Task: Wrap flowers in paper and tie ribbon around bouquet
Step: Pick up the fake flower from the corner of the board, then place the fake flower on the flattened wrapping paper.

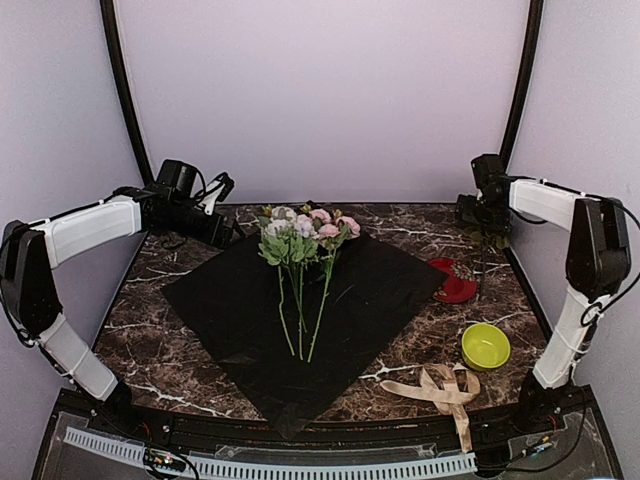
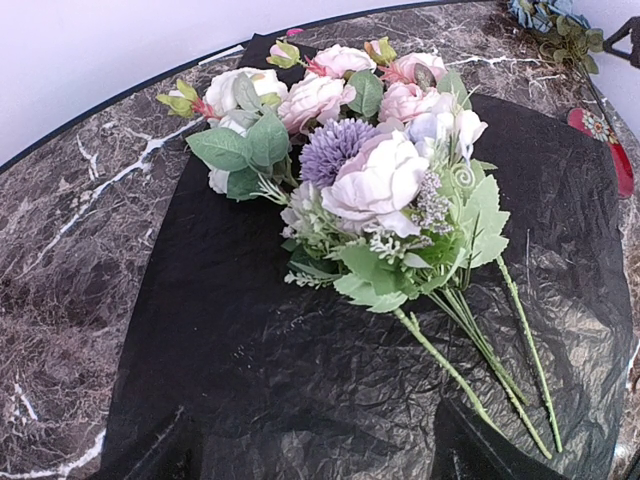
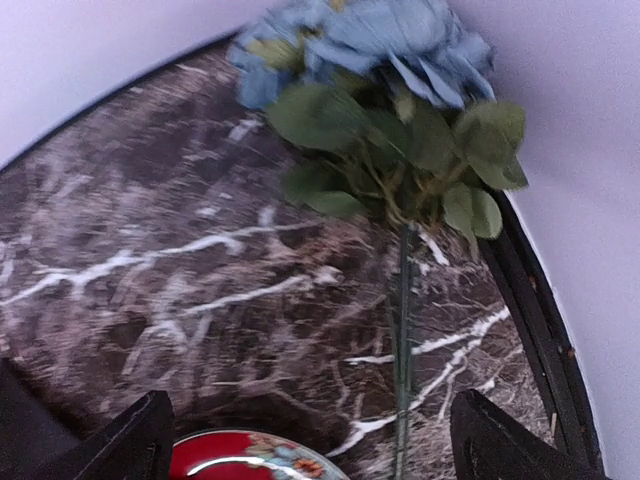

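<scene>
Pale lilac walls close in a dark marbled tabletop (image 1: 150, 300). From above, the paper (image 1: 230, 300) lies flat as a black diamond at the centre. The flowers (image 1: 300, 245) rest on it, blooms toward the far wall. The ribbon (image 1: 440, 390) lies loose at the near right, by a green bowl (image 1: 485, 346) and a red plate (image 1: 455, 283). Only the right wrist view shows the blue hydrangea (image 3: 380, 40) clearly: it lies in the far right corner, its stem passing ungripped between the widely parted fingers of the right gripper (image 3: 320, 445). The left wrist view shows pink and white blooms on crinkled paper, with the left gripper (image 2: 315, 455) spread wide and holding nothing.
</scene>
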